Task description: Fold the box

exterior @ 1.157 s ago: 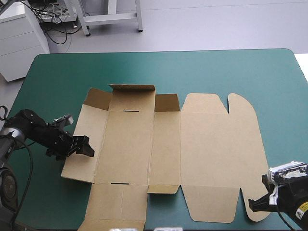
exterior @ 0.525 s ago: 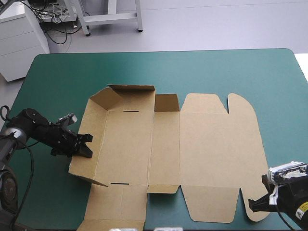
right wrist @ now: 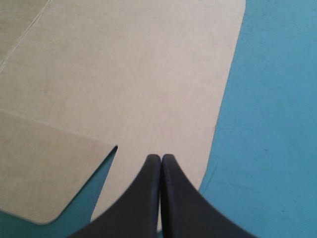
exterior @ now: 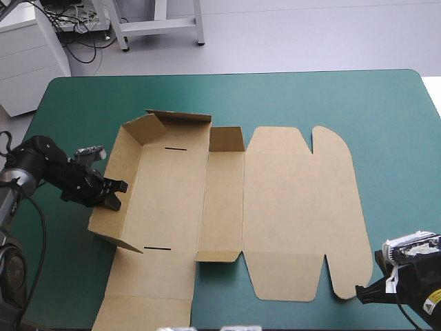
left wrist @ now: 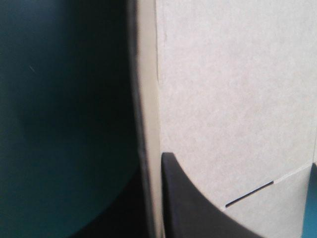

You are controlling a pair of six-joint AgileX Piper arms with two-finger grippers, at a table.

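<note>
Brown board wall clamped between the black curved fingers of the left gripper (exterior: pixel 112 195).
One cut-sheet brown cardboard box (exterior: pixel 296 207): left wall raised, far flap tilted up, lid flat on the teal-green table cover (exterior: pixel 386 124). Two grippers; right gripper (right wrist: pixel 161 158) closed to a point over the lid's near right corner.

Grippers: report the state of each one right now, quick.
Left gripper: shut on the box, clamping its raised left wall.
Right gripper: shut, holding nothing, tips over the box's near right corner.
</note>
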